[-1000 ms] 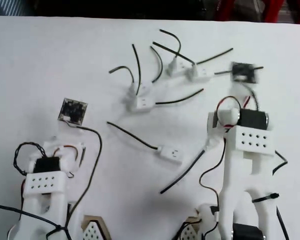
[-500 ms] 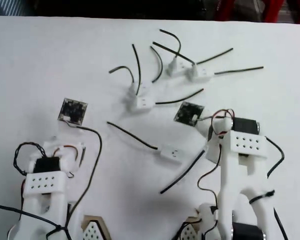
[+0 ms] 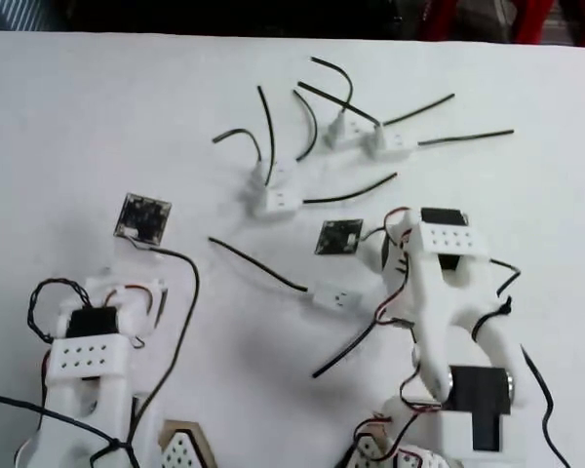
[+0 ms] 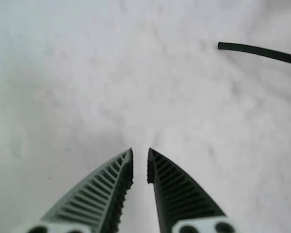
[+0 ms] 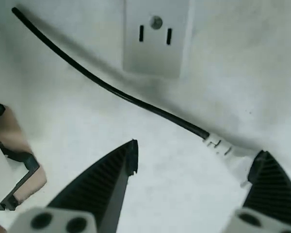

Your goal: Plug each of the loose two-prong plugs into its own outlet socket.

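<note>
A white outlet socket [image 5: 155, 36] lies face up on the white table [image 3: 78, 127], trailing a black cord; in the high view this socket [image 3: 333, 297] sits near the middle. A loose white plug [image 5: 222, 146] on a black cord [image 3: 356, 341] lies just in front of it. My right gripper [image 5: 196, 160] hovers open over the plug, which rests close to one finger [image 5: 264, 170]. The right arm [image 3: 439, 283] stands beside the socket. At the front left, my left gripper [image 4: 140, 156] is nearly shut, holding nothing, above bare table, on the left arm [image 3: 88, 351].
Several more white sockets and plugs with black cords lie at the back centre [image 3: 275, 200] [image 3: 390, 143]. A black cord end [image 4: 257, 50] lies beyond the left gripper. Tan and white base parts [image 3: 180, 448] sit at the front edge.
The right arm has swung from the far right back toward the centre socket, and its wrist camera board has come in with it. The left arm has not moved.
</note>
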